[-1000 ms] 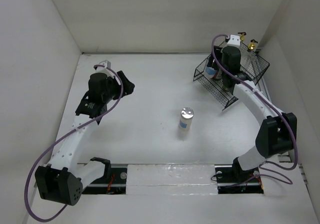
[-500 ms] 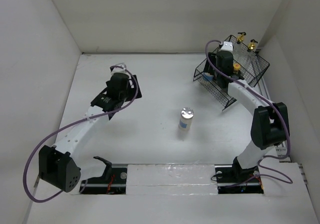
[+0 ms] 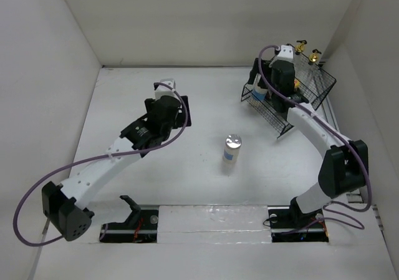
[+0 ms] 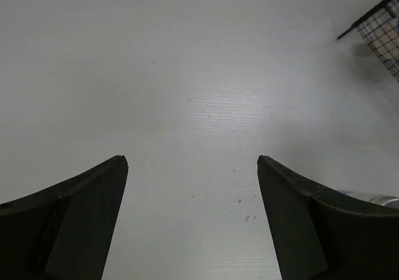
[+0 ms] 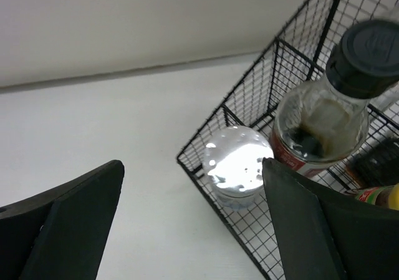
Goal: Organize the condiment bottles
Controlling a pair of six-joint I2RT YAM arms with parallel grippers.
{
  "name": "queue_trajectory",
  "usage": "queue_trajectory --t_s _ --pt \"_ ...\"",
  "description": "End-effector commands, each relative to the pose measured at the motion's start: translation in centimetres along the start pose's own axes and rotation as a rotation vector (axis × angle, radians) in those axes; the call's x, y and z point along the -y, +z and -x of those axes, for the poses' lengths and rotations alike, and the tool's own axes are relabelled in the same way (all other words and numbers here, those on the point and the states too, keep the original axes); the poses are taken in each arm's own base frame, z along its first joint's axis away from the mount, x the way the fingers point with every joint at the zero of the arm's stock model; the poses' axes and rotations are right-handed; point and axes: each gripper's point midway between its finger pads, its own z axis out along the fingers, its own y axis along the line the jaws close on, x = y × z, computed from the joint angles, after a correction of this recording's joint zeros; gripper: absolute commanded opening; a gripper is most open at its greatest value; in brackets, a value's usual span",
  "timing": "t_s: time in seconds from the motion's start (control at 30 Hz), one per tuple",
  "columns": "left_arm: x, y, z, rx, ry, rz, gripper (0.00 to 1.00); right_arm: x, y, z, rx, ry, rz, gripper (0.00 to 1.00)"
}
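Left gripper (image 4: 193,161): fingers stand wide apart with nothing between them; only bare table (image 4: 187,74) lies below.
Left arm pose: it reaches long and low from its base at the near left, with the wrist left of the table's middle and the gripper pointing right.
Right gripper (image 5: 193,163): fingers stand wide apart and hold nothing, hovering over the near-left corner of the black wire basket (image 5: 249,86).
Right arm pose: it rises from its base at the near right, folds at the elbow and reaches to the far right, with the wrist above the basket.
Shaker in basket (image 5: 237,158): upright in the corner compartment, just below the right gripper, silver top up.
Black-capped glass bottle (image 5: 340,105): upright in the basket, just beside that shaker.
Yellow-capped sauce bottle (image 5: 380,196): in the basket, only an edge in view.
Gold-spouted cruets (image 3: 302,44): at the basket's far side.
Loose shaker (image 3: 232,149): upright on the table's middle, apart from both grippers, to the right of the left gripper.
Change, left arm: a second ago it was already stretched out; now its gripper is a little further right.
Change, right arm: its wrist has moved slightly left over the basket.
Change, loose shaker: same spot.
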Motion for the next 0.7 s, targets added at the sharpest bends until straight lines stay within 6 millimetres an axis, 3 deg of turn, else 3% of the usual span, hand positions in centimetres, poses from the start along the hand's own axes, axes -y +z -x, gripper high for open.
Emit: queue_trajectory --t_s 0.0,0.1,0.17,0.2,0.23,0.27,0.3,0.4,0.53,0.67 --pt "0.8 -1.2 1.0 0.056 -0.03 -0.089 0.81 -3.0 -3.3 5.4 0.121 0.033 0.089 0.97" --pt "1.0 -1.4 1.1 0.055 -0.01 -0.124 0.81 -4.7 -5.1 5.4 0.115 0.025 0.134 0.97" --pt "1.5 -1.7 1.4 0.065 0.005 -0.159 0.81 -6.2 -6.5 4.5 0.1 0.014 0.164 0.96" --pt "1.7 -1.8 1.3 0.06 0.006 -0.169 0.81 -6.4 -7.1 2.7 0.064 -0.002 0.173 0.96" --pt "1.9 -2.1 1.7 0.073 -0.003 -0.187 0.81 -6.8 -8.4 2.9 0.074 0.011 0.195 0.9" --pt "2.0 -2.1 1.7 0.065 -0.006 -0.202 0.81 -8.4 -9.7 1.3 0.029 0.004 0.259 0.85" --pt "1.7 -2.5 2.5 0.087 -0.016 -0.214 0.81 -8.6 -11.2 -0.3 -0.002 0.019 0.291 0.83" --pt "2.2 -3.4 3.0 0.104 -0.018 -0.265 0.81 -10.5 -14.7 -4.9 -0.118 -0.017 0.374 0.83" --pt "2.2 -3.9 3.3 0.119 -0.025 -0.282 0.81 -10.0 -19.5 -10.6 -0.285 -0.089 0.402 0.95" --pt "2.2 -3.9 3.3 0.119 -0.025 -0.282 0.81 -10.4 -23.3 -12.4 -0.368 -0.087 0.479 1.0"
